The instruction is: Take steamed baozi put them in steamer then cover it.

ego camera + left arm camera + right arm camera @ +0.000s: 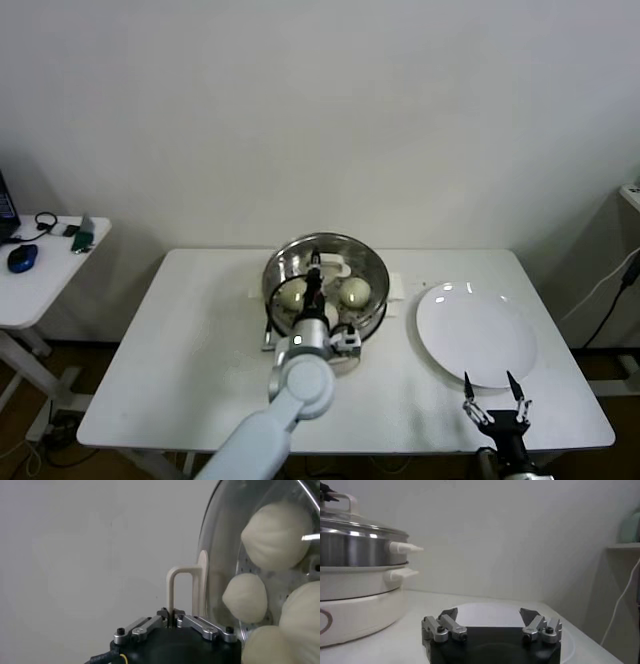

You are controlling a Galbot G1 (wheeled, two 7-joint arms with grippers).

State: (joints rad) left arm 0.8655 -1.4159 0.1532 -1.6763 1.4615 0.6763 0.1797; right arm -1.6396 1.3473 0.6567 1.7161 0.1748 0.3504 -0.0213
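The steamer [372,270] stands at the table's middle, a shiny pot on a white base [350,610]. The glass cover [220,555] lies over its top; in the right wrist view the cover [360,524] rests on the pot's rim. My left gripper [313,280] is above the steamer and shut on the cover's white bar handle [172,587]. Several off-white baozi [277,535] lie on the perforated tray under the glass; three show in the head view [354,292]. My right gripper [489,380] is open and empty at the white plate's near edge.
An empty flat white plate [475,333] lies right of the steamer, also in the right wrist view [480,611]. The steamer's right side handles [405,548] point toward the plate. A small side table [45,265] with gadgets stands at far left.
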